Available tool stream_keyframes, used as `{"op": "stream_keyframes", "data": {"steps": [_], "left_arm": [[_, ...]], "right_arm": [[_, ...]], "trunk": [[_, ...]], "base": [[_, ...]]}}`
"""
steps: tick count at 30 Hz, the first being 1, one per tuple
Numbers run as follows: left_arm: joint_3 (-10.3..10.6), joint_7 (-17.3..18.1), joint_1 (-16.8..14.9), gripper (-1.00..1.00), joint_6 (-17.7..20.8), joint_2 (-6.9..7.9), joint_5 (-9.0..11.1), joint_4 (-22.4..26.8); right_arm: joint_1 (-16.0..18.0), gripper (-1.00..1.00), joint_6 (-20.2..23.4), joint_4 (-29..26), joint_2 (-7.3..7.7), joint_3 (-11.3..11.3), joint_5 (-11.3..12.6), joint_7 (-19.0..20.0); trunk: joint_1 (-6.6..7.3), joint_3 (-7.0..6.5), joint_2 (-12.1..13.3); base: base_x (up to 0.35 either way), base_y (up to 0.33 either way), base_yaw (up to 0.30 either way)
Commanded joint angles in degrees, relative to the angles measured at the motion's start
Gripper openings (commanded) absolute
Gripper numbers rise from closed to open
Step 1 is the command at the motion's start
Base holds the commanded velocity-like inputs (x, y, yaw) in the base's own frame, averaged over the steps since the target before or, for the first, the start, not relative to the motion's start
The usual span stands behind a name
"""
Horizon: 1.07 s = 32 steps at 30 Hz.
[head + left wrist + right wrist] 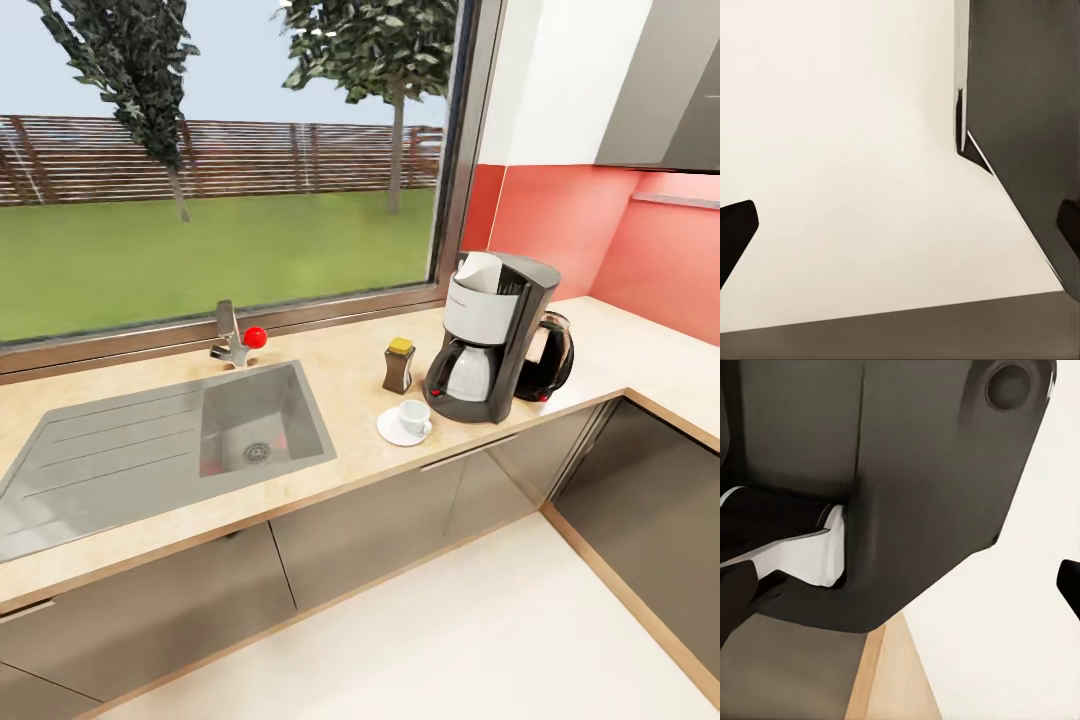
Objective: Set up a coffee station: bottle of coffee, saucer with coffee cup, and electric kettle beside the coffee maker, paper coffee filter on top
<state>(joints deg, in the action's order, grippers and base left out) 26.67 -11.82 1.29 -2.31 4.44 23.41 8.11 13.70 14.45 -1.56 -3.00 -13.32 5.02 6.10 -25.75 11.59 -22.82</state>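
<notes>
On the kitchen countertop (350, 372), right of the sink, stands the coffee maker (492, 340) with a white paper coffee filter (480, 271) sitting in its top. The electric kettle (549, 357) stands close behind it on the right, partly hidden. Just left of the machine is the bottle of coffee (398, 365), brown with a yellow lid. In front lies the saucer (392, 430) with the coffee cup (414, 416) on it. My left gripper (900, 232) is open over pale floor, holding nothing. Also open and holding nothing is my right gripper (900, 592), close to a dark robot part.
A steel sink (262, 420) with drainboard and a faucet (231, 342) with a red knob sit left of the station. The counter turns a corner at the right (655, 365). Dark grey cabinets (400, 520) line the pale floor (450, 640). A big window backs the counter.
</notes>
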Motion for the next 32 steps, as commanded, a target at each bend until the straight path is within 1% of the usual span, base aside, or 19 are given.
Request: {"op": "stream_keyframes", "data": {"steps": [1, 5, 9, 14, 16, 18, 19, 22, 24, 26, 32], "left_arm": [[0.5, -0.3, 0.0, 1.00, 0.2, 0.07, 0.6, 0.2], [0.5, -0.4, 0.0, 1.00, 0.5, 0.07, 0.6, 0.2], [0.6, -0.4, 0.0, 1.00, 0.8, 0.05, 0.6, 0.2], [0.3, -0.4, 0.0, 1.00, 1.0, 0.15, 0.7, 0.2], [0.1, -0.4, 0.0, 1.00, 1.0, 0.25, 0.7, 0.2], [0.1, -0.5, 0.0, 1.00, 1.0, 0.34, 0.8, 0.2], [0.1, -0.5, 0.0, 1.00, 1.0, 0.35, 0.8, 0.2], [0.1, -0.5, 0.0, 1.00, 1.0, 0.22, 0.9, 0.2], [0.2, -0.4, 0.0, 1.00, 1.0, 0.07, 0.9, 0.2], [0.2, -0.5, 0.0, 1.00, 1.0, -0.02, 1.0, 0.3], [0.1, -0.4, 0.0, 1.00, 1.0, 0.00, 1.0, 0.3]], "right_arm": [[0.0, 1.00, 0.3, -0.1, 0.01, -0.5, 0.5, 0.0], [0.0, 1.00, 0.2, -0.1, 0.06, -0.5, 0.6, -0.2], [0.0, 1.00, -0.2, -0.1, 0.41, -0.6, 0.4, -0.2], [0.0, 1.00, -0.9, -0.3, 0.58, -0.7, 0.3, -0.2], [0.0, 1.00, -3.1, -0.4, 0.57, -0.7, 0.4, -0.2], [0.0, 1.00, -6.9, -0.4, 0.50, -0.7, 0.4, -0.2], [0.0, 1.00, -8.1, -0.4, 0.49, -0.7, 0.4, -0.2], [0.0, 1.00, -14.4, -0.4, 0.46, -0.7, 0.4, -0.2], [0.0, 1.00, -17.0, -0.4, 0.46, -0.7, 0.4, -0.2], [0.0, 1.00, -18.0, -0.4, 0.50, -0.7, 0.4, -0.2], [0.0, 1.00, -18.7, -0.3, 0.51, -0.7, 0.3, -0.2]], "trunk": [[-0.03, 0.09, -0.1], [-0.03, 0.09, -0.1], [-0.03, 0.09, -0.1], [-0.03, 0.09, -0.1], [-0.03, 0.09, -0.1], [-0.03, 0.09, -0.1], [-0.03, 0.09, -0.1], [-0.03, 0.09, -0.1], [-0.03, 0.09, -0.1], [-0.03, 0.09, -0.1], [-0.03, 0.09, -0.1]], "base": [[0.000, 0.000, 0.000], [0.000, 0.000, 0.000], [0.000, 0.000, 0.000], [0.000, 0.000, 0.000], [0.000, 0.000, 0.000], [0.000, 0.000, 0.000], [0.000, 0.000, 0.000], [0.000, 0.000, 0.000], [0.000, 0.000, 0.000], [0.000, 0.000, 0.000], [0.000, 0.000, 0.000]]}}
